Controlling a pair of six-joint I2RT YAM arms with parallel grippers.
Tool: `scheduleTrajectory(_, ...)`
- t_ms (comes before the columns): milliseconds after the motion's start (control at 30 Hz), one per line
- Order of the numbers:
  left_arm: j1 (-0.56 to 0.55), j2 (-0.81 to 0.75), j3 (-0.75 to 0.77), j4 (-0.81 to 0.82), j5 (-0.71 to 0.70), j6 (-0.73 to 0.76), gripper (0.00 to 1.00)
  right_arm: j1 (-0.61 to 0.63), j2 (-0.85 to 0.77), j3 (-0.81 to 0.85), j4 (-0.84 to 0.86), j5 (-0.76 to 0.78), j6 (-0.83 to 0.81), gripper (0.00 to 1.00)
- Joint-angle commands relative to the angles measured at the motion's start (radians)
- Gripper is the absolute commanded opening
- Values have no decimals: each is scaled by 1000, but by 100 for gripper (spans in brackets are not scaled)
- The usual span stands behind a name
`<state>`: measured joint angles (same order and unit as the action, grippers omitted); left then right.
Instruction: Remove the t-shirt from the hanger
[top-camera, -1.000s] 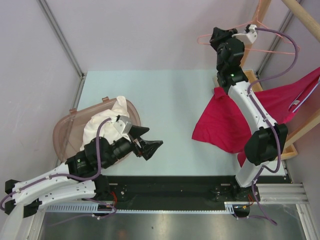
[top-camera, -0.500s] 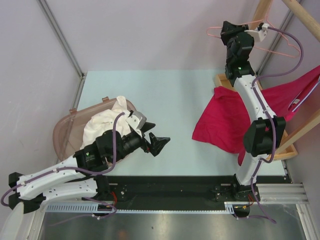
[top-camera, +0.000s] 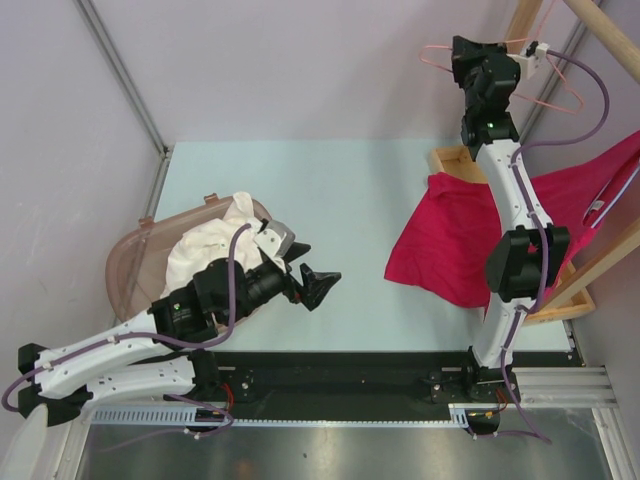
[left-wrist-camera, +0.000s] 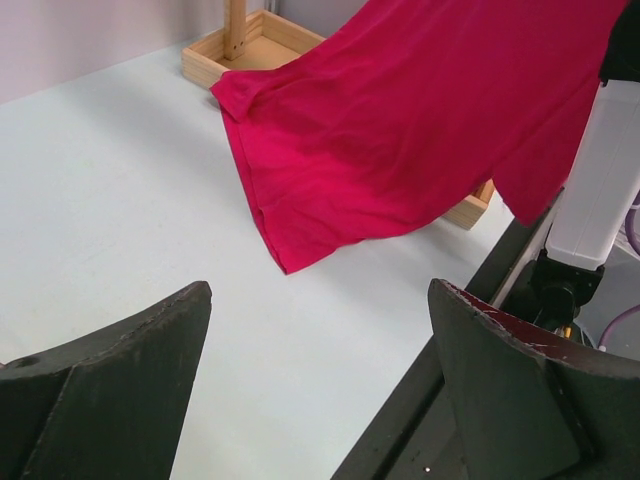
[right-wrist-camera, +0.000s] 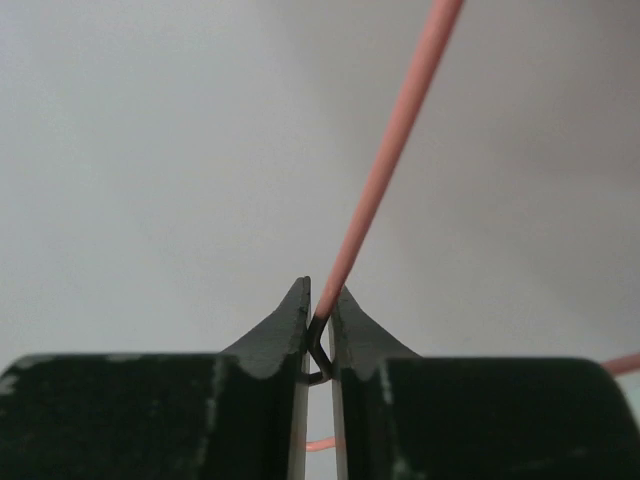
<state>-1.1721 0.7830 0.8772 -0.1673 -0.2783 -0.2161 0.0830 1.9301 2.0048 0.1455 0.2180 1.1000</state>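
A red t-shirt (top-camera: 450, 245) lies spread on the right of the table and drapes over the wooden frame; it shows in the left wrist view (left-wrist-camera: 400, 120) too. A bare pink wire hanger (top-camera: 545, 80) is held high at the back right, off the shirt. My right gripper (top-camera: 468, 62) is shut on the hanger's wire (right-wrist-camera: 385, 170), which runs up from between the fingertips (right-wrist-camera: 340, 310). My left gripper (top-camera: 312, 283) is open and empty, high over the table left of the shirt (left-wrist-camera: 320, 330).
A brown basket (top-camera: 125, 275) with white cloth (top-camera: 215, 245) sits at the left. A wooden rack with a base tray (top-camera: 455, 160) and a pole (top-camera: 605, 35) stands at the right. The table's front edge runs under the left gripper.
My right gripper has moved the hanger to the right, away from the shirt. My left gripper moved right over the table, then held still.
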Motion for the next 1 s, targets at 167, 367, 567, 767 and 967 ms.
scheduleTrajectory(167,-1,-28,40,29,16,-14,95,21,-36,20,-179,13,86,40)
scheduleTrajectory(367,-1,-50,13,37,22,-42,95,38,-33,187,-509,61,-34,72)
scheduleTrajectory(567,0,-97,-38,52,65,-77,95,93,-105,227,-765,211,-251,100)
scheduleTrajectory(767,-1,-133,-76,32,109,-89,95,211,-132,304,-1035,400,-475,100)
scheduleTrajectory(967,0,-139,-89,37,162,-77,95,418,-282,120,-1094,541,-696,100)
